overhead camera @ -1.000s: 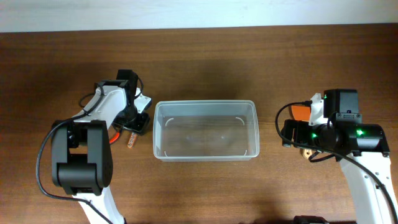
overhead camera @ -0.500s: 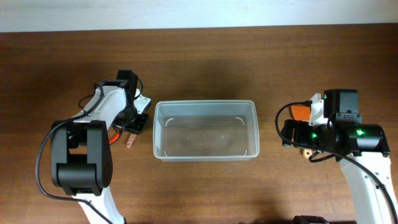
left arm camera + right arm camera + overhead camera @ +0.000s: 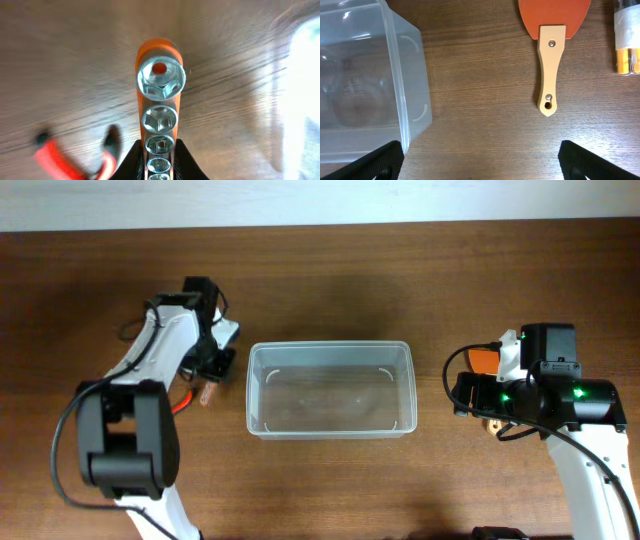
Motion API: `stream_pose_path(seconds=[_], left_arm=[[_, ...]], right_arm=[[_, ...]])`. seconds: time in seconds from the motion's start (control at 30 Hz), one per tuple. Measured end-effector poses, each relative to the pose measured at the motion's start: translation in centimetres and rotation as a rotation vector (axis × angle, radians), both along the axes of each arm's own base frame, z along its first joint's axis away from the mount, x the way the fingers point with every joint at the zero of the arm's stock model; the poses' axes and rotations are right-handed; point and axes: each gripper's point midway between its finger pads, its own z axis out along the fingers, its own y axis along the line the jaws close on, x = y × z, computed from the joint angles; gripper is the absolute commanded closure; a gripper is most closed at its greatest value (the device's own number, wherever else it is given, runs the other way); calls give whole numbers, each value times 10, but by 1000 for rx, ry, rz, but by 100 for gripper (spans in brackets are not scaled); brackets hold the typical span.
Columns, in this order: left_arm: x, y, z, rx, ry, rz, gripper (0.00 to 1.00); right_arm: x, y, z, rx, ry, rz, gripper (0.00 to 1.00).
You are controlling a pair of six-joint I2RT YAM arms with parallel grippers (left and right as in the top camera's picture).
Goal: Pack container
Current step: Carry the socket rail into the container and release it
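The clear plastic container (image 3: 329, 347) stands empty in the middle of the table. Its corner shows in the right wrist view (image 3: 413, 75). My left gripper (image 3: 205, 368) is left of the container. In its wrist view it (image 3: 160, 147) is shut on an orange rail of silver sockets (image 3: 159, 80), held above the wood. My right gripper (image 3: 468, 395) is right of the container. In its wrist view it (image 3: 480, 160) is open wide and empty over bare wood.
A red-handled tool (image 3: 55, 160) lies on the table under the left gripper and also shows overhead (image 3: 183, 404). An orange scraper with a wooden handle (image 3: 551, 70) and a packet with yellow pieces (image 3: 627, 40) lie by the right gripper.
My left arm has swung up and slightly left, lifting the socket rail off the table. The right arm and the container have not moved.
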Motion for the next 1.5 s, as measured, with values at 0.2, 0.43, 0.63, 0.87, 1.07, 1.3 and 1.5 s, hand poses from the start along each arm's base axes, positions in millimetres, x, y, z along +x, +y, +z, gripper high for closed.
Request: stream_pose_path(seconds=[0.2, 0.43, 0.63, 0.87, 1.07, 1.3, 1.5], left_arm=[[20, -6, 85, -18, -224, 9, 98], [-6, -71, 152, -48, -375, -244, 98], [-39, -157, 161, -134, -389, -657, 98], [-62, -206, 129, -152, -298, -990, 98], [-61, -215, 75, -140, -144, -1072, 98], [-66, -212, 25, -128, 13, -1084, 98], [-68, -211, 13, -126, 49, -1082, 89]], right_arm=[[0, 0, 0, 0, 0, 0, 1], [0, 0, 0, 0, -1, 0, 1], [1, 0, 0, -1, -3, 1, 1], [1, 0, 0, 0, -5, 0, 1], [1, 0, 0, 0, -5, 0, 1], [1, 0, 0, 0, -5, 0, 1], [1, 0, 0, 0, -5, 0, 1]])
